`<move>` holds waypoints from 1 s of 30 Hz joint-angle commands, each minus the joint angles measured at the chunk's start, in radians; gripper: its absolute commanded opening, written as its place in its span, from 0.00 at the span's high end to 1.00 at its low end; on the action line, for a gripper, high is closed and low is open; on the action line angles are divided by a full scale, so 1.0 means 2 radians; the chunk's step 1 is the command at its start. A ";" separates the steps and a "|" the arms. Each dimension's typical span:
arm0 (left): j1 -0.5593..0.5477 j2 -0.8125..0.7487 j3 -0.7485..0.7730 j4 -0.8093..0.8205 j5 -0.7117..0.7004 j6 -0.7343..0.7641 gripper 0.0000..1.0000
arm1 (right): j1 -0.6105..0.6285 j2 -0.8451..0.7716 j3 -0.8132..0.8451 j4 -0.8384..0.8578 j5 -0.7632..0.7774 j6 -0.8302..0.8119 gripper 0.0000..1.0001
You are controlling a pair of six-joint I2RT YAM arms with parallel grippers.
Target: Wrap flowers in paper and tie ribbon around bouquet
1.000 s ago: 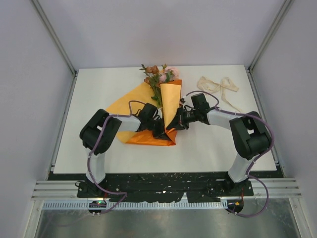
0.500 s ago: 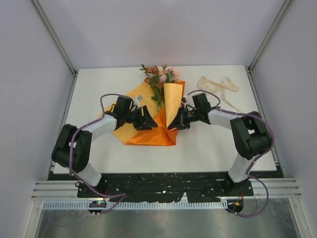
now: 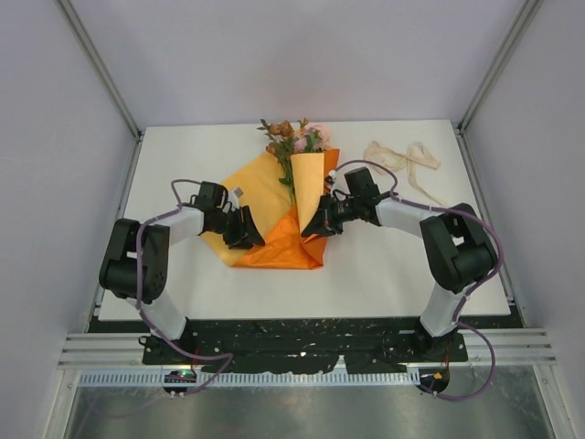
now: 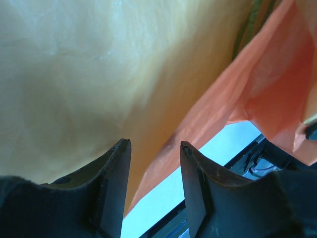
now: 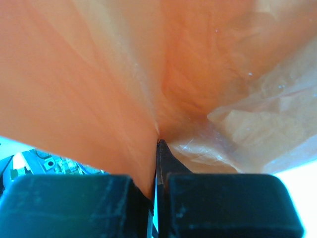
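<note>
The flowers (image 3: 291, 139) lie on the orange paper (image 3: 260, 187) at the back middle of the table, their blooms past its far edge. The sheet's right flap (image 3: 309, 187) is folded up over the stems, and my right gripper (image 3: 312, 227) is shut on that flap near its lower end. In the right wrist view the paper (image 5: 148, 64) fills the frame and runs down into the closed right gripper (image 5: 158, 141). My left gripper (image 3: 252, 237) sits at the sheet's lower left edge. It stands open (image 4: 154, 144), with the paper's edge (image 4: 163, 134) just beyond its fingertips. The ribbon (image 3: 402, 157) lies loose at the back right.
White tabletop (image 3: 393, 265) shows on either side of the sheet. Grey walls and metal frame posts (image 3: 101, 69) enclose the back and sides. The arms' black base plate (image 3: 302, 343) runs along the near edge.
My left gripper has opened and left the fold at the middle, moving left to the sheet's lower left edge. The right gripper stays shut on the flap, shifted slightly left.
</note>
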 commanded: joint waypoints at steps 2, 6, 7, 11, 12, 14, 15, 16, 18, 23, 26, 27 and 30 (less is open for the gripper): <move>0.000 0.024 0.009 0.012 0.007 0.008 0.60 | 0.019 0.021 0.033 0.019 0.007 0.003 0.95; -0.001 0.035 0.009 0.033 0.022 -0.001 0.82 | 0.033 0.038 0.043 0.025 0.012 0.005 0.95; -0.002 0.038 0.009 0.038 0.024 -0.004 0.87 | 0.037 0.047 0.045 0.027 0.012 0.006 0.95; -0.001 0.048 0.010 0.053 0.027 -0.014 1.00 | 0.047 0.070 0.055 0.042 0.017 0.016 0.95; -0.001 0.054 0.011 0.055 0.028 -0.018 1.00 | 0.049 0.074 0.060 0.045 0.017 0.019 0.95; -0.001 0.059 0.010 0.058 0.029 -0.021 1.00 | 0.056 0.083 0.068 0.047 0.021 0.021 0.95; -0.003 0.061 0.009 0.060 0.028 -0.021 1.00 | 0.060 0.088 0.072 0.061 0.022 0.026 0.95; -0.002 0.061 0.009 0.062 0.028 -0.023 1.00 | 0.065 0.091 0.074 0.065 0.022 0.029 0.95; -0.004 0.063 0.009 0.064 0.025 -0.024 1.00 | 0.072 0.102 0.080 0.073 0.023 0.035 0.95; -0.006 0.068 0.009 0.070 0.020 -0.028 1.00 | 0.087 0.120 0.093 0.078 0.028 0.040 0.95; -0.007 0.072 0.009 0.070 0.017 -0.028 1.00 | 0.090 0.139 0.092 0.089 0.026 0.051 0.95; -0.007 0.074 0.009 0.070 0.016 -0.028 1.00 | 0.090 0.142 0.092 0.090 0.026 0.051 0.95; -0.007 0.075 0.009 0.069 0.014 -0.028 1.00 | 0.091 0.157 0.090 0.091 0.028 0.048 0.94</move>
